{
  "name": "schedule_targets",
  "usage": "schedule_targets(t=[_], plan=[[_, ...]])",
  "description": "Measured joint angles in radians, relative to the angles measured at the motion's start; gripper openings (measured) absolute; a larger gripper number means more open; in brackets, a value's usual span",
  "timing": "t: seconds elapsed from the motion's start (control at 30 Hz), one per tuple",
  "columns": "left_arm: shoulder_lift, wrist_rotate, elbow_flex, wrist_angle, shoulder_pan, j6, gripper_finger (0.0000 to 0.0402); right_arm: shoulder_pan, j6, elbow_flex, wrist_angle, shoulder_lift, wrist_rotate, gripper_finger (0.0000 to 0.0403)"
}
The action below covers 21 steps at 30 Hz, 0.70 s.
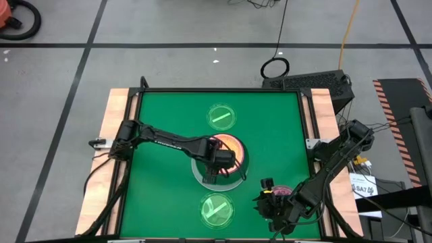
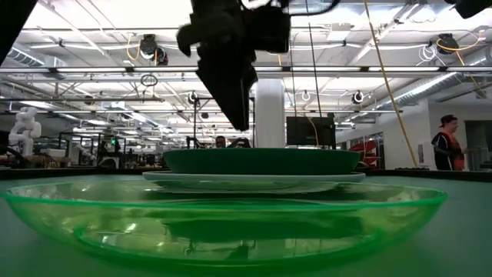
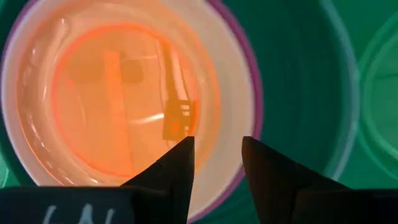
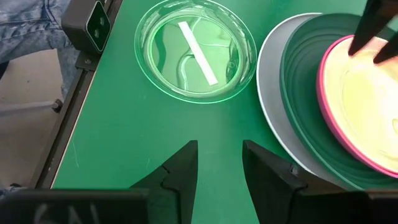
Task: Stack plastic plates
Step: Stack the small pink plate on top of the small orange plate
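A stack of plates stands mid-table: a pale plate [image 1: 197, 174] at the bottom, then dark green [image 1: 241, 162], a pink rim [image 4: 329, 93], cream [image 3: 224, 81] and translucent orange [image 3: 118, 93] on top. My left gripper [image 3: 217, 155] is open and hovers over the stack's near-left part; the low view shows its fingers [image 2: 234, 92] clear above the dark green plate [image 2: 261, 160]. One translucent green plate [image 1: 221, 116] with a white stripe lies on the mat beyond the stack, another [image 1: 217, 209] lies near it. My right gripper [image 4: 219, 155] is open above bare mat, right of the near green plate [image 4: 196, 50].
The green mat [image 1: 155, 202] sits in a wooden-edged frame [image 1: 111, 121]. A bit of pink [image 1: 280, 192] shows under my right arm; what it is I cannot tell. Bare mat lies left and right of the stack. A person [image 2: 447, 142] stands far off in the room.
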Motion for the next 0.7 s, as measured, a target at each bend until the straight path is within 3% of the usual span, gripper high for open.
schedule_targets(t=[0.33,0.7], plan=[[-0.082,0.0,0.001,0.023,-0.116,0.007,0.0142,0.005,0.075,0.0,-0.04,0.0,0.001,0.0118],[-0.09,-0.022,-0.017,-0.007,-0.264,-0.021,0.0142,0.032,0.121,0.0,-0.061,0.0,-0.001,0.0118]])
